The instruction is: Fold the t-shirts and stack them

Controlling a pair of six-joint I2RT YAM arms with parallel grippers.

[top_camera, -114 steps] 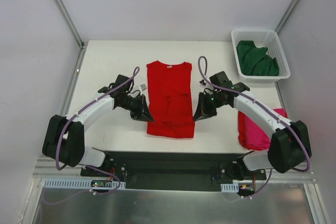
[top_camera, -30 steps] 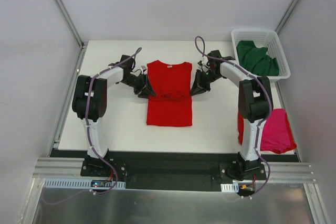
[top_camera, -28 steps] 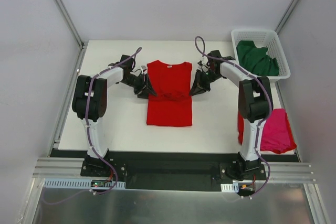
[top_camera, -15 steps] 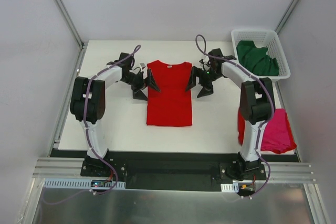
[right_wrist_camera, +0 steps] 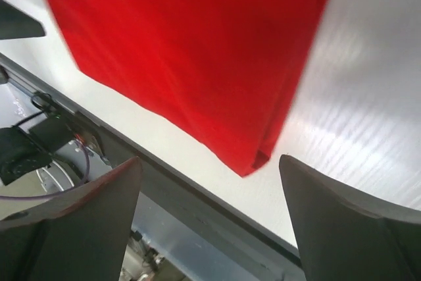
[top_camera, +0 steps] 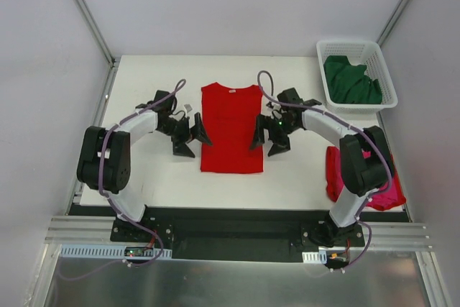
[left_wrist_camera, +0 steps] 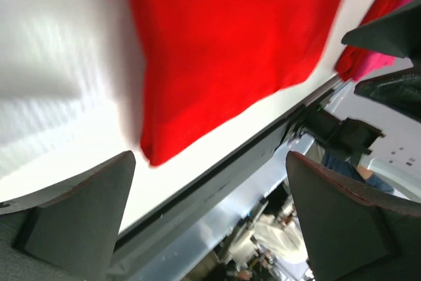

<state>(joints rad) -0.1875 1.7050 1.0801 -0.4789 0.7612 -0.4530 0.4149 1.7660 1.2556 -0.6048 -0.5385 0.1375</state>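
Note:
The red t-shirt [top_camera: 230, 129] lies flat in the middle of the table, folded into a narrow rectangle with its collar at the far end. My left gripper [top_camera: 192, 140] stands open just off its left edge, near the lower corner. My right gripper [top_camera: 268, 141] stands open just off its right edge. Neither holds anything. The left wrist view shows the red t-shirt [left_wrist_camera: 230, 37] beyond the open gripper [left_wrist_camera: 210, 228]. In the right wrist view the shirt's [right_wrist_camera: 191, 51] near corner lies ahead of the open gripper [right_wrist_camera: 210, 222]. The magenta t-shirt [top_camera: 334, 170] lies at the near right, partly behind my right arm. The dark green t-shirt [top_camera: 352, 80] is in the basket.
The white lattice basket [top_camera: 357, 44] stands at the far right corner of the table. The table's near edge and the black base rail [top_camera: 230, 224] run close below the red shirt's hem.
Both grippers were shut on the red shirt's sides around its middle. They have opened, let go, and drawn back toward the near end along the shirt's edges.

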